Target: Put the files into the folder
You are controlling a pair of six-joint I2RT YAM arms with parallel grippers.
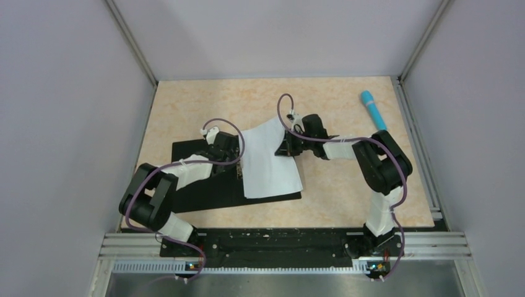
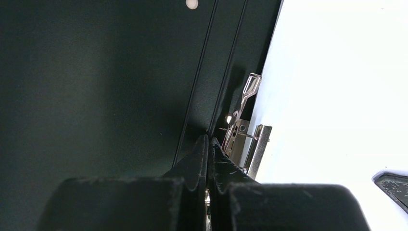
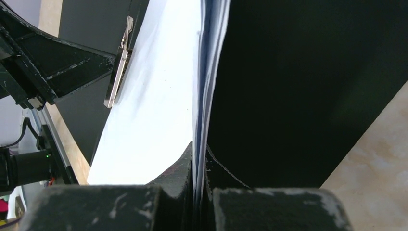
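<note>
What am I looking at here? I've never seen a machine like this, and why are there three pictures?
It is a robot: a left arm and a right arm, bolted to a table. The wide picture looks down from above. The other two come from small cameras on each wrist, so you see the black fingers close up. An open black folder lies on the table, with the white files on its right half. A blue pen-like thing lies far right. The right gripper is shut on the sheets' edge. The left gripper is shut beside the folder's metal clip.
</note>
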